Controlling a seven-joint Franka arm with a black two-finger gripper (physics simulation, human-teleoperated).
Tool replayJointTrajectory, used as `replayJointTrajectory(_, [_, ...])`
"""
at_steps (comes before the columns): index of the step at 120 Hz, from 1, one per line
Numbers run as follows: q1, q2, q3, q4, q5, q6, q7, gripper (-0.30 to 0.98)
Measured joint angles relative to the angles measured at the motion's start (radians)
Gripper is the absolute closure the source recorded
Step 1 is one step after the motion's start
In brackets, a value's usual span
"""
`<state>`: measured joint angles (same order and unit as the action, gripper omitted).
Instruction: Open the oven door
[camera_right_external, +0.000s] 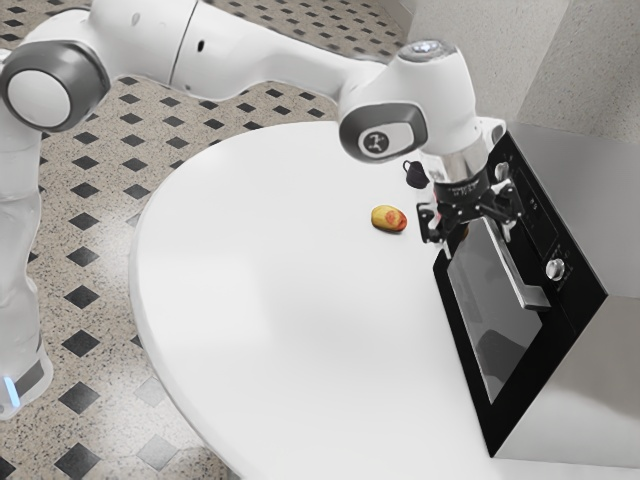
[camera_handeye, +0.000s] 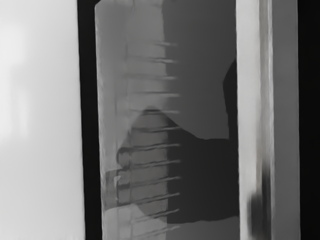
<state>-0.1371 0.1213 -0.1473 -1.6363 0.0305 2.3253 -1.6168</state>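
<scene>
Gripper is released, fingers spread apart, up against the oven front near the upper end of the handle in the exterior view; can't tell if it touches. Handle is a long pale metal bar along one side of the oven door. Door looks shut, flat with the front, at the exterior view's right. Wrist view: handle runs alongside the dark glass, thin rack wires show through, dark shape over part of them. Black control panel beyond the handle, round silver knob on it, another knob nearer the arm's wrist. Something orange-yellow right behind the gripper, mostly hidden, can't tell what. Yellow-red fruit on the white table, near the gripper, apart from the oven. Small dark jug past it, partly hidden by the arm. Speckled floor with dark diamond tiles around the table's curved edge.
</scene>
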Motion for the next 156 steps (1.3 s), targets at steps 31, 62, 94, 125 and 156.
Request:
replayJointTrajectory(31, [-0.008, 0.01, 0.016, -0.003, -0.016, 0.0, 0.005, 0.0])
replayJointTrajectory(62, [-0.013, -0.009, 0.034, -0.023, -0.048, -0.001, 0.009, 0.26])
replayJointTrajectory(94, [-0.015, -0.074, 0.042, -0.107, -0.063, -0.001, 0.011, 0.35])
replayJointTrajectory(125, [-0.016, -0.154, 0.045, -0.194, -0.069, 0.0, 0.011, 0.36])
replayJointTrajectory(156, [0.004, -0.248, 0.045, -0.298, -0.098, 0.002, 0.011, 0.36])
